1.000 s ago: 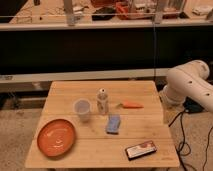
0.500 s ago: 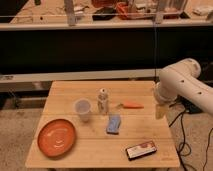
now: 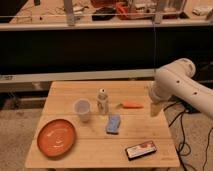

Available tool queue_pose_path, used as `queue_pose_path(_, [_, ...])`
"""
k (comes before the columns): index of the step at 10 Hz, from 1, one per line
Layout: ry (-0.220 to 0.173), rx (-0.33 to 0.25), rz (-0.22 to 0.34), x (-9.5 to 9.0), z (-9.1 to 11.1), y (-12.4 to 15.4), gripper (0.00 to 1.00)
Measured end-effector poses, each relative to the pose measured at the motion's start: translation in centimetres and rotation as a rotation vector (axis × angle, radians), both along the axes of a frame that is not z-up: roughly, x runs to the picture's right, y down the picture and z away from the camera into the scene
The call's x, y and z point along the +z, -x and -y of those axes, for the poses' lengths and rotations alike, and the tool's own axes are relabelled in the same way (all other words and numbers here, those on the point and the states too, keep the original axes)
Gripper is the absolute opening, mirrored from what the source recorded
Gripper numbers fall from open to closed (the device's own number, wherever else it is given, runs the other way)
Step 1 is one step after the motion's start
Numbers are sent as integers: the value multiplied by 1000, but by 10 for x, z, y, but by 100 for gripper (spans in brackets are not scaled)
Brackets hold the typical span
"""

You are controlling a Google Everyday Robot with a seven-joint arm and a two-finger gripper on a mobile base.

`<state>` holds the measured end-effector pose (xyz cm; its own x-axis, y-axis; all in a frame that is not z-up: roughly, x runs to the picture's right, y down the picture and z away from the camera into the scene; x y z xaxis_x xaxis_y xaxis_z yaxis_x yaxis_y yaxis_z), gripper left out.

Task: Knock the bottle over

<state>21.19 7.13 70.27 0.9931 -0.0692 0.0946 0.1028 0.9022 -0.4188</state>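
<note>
- Bottle (image 3: pixel 102 101): upright near the middle of the tabletop (image 3: pixel 150 132), white cap up; not yet toppled, so the task judged undone.
- Just beside it on the picture's left, a translucent cup (image 3: pixel 82 110), also upright; touching or narrowly apart, cannot tell.
- Tool (image 3: pixel 156 107): hanging under the white arm (image 3: pixel 175 82) at the picture-right edge of the tabletop, well apart from the bottle; how far open, and whether holding anything, cannot tell.
- Held high but off to the side, probably to allow a sideways sweep at the bottle's body rather than a descent from above.
- Between tool and bottle, an orange carrot-like piece (image 3: pixel 132 105) lying flat; likely to be shoved along by a straight sweep, hence a pass above it and toward the bottle's upper half judged safer.
- Nearer the camera: blue pad (image 3: pixel 113 125), orange plate (image 3: pixel 56 137), dark packet (image 3: pixel 141 150); all out of the likely path.
- Main risk: cup going down along with its slim neighbour.
</note>
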Motion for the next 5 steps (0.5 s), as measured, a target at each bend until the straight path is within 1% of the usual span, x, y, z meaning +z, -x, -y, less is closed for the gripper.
queue_pose_path(2, [-21,-20,25,0,3,7,80])
queue_pose_path(3, [-23,-24,30,1,3,8,80])
queue_pose_path(5, [-38,-43,49,3,4,19,80])
